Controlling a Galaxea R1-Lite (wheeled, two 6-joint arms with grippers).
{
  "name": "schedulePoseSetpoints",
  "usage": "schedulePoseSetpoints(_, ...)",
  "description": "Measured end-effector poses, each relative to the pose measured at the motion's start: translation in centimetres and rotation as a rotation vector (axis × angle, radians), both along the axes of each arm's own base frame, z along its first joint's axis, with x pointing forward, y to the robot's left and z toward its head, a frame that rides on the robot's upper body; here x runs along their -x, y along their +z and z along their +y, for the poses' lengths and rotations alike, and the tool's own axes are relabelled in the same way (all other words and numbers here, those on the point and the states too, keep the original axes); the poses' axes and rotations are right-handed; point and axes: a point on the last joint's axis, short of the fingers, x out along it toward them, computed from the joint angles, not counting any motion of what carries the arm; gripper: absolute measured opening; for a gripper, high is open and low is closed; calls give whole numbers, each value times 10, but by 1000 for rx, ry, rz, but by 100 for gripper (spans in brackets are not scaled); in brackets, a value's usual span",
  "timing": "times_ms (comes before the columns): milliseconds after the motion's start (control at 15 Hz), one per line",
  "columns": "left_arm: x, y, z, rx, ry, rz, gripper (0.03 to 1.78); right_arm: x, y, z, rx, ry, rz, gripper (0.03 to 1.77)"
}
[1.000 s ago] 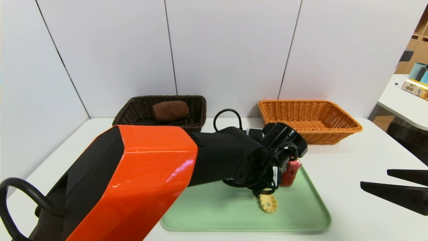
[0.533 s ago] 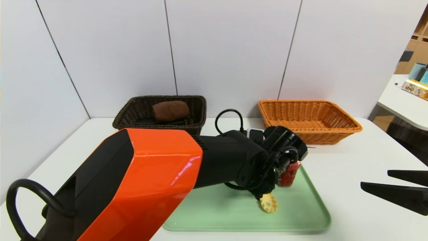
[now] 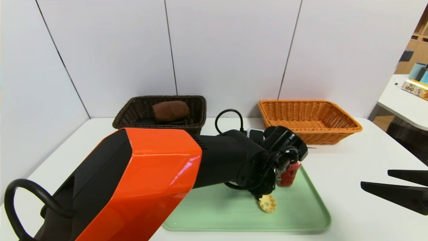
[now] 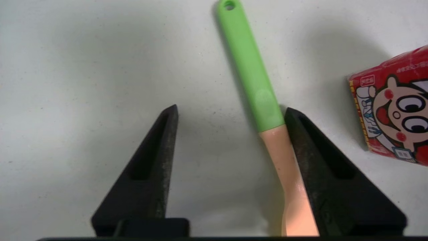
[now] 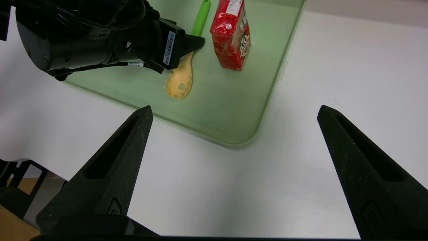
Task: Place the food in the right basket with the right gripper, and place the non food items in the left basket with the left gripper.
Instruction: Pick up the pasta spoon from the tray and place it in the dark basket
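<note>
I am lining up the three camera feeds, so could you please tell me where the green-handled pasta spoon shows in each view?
Head view: only the toothed head of the pasta spoon shows, on the green tray below the left gripper.
Left wrist view: the spoon lies between the open fingers of the left gripper, close against one of them.
Right wrist view: spoon on the tray, its handle passing under the left gripper.
Shared landmark: the red carton beside it.

The left arm's forearm (image 3: 147, 180) wears a glossy orange shell with black side panels, narrowing to a matte black wrist housing (image 3: 234, 160). Black cables (image 3: 229, 117) loop above the wrist and near the elbow. White barcode labels (image 5: 169, 47) sit on the wrist. Both grippers carry matte black, tapered, wedge-shaped fingers (image 5: 110, 174) with recessed slots.
</note>
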Motion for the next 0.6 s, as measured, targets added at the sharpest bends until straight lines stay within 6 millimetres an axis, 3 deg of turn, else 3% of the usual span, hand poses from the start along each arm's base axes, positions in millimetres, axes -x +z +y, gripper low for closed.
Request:
schedulePoseSetpoints(200,0,1,0,0,-1,2,73,0,1,0,-1,0,-3,170)
schedulePoseSetpoints(267,0,1,0,0,-1,2,28,0,1,0,0,0,-3,170)
schedulePoseSetpoints(333,0,2,1,1,-1,1,14,0,1,0,0,-1,-6,170)
schedulePoseSetpoints(600,3,10,5,-1,-1,1,14,0,2,0,0,-1,-8,170)
